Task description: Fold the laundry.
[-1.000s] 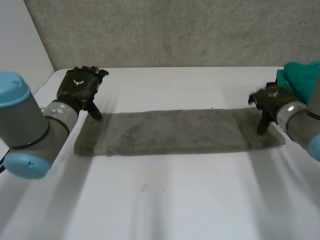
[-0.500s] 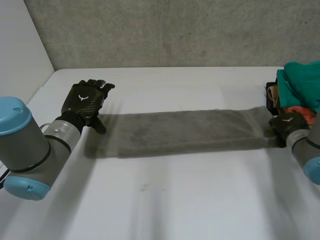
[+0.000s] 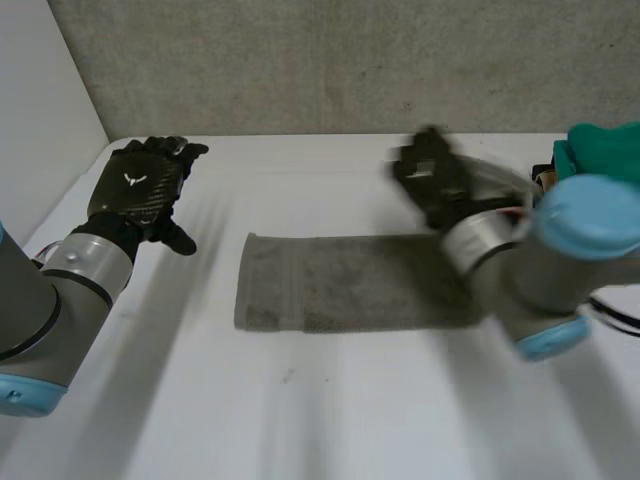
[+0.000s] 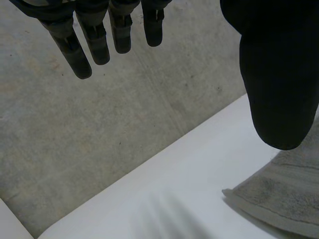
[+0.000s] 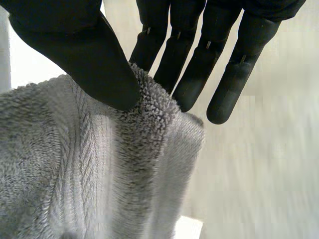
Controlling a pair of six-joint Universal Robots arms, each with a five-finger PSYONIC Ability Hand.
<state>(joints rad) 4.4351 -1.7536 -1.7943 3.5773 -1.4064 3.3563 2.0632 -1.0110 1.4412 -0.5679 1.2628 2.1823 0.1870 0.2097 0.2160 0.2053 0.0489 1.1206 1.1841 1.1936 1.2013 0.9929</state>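
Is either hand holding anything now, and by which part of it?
The right hand pinches the grey towel by its edge, near a corner. The left hand is open and holds nothing.

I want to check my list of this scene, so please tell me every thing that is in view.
towel: one, grey, on the table's middle, one end held by the right hand.
laundry pile: one, teal on top, at the table's right edge.
table: one, white.
wall: one, grey, behind the table.
left hand: one, black, open, apart from the towel.
right hand: one, black, fingers and thumb pinching the towel's edge.
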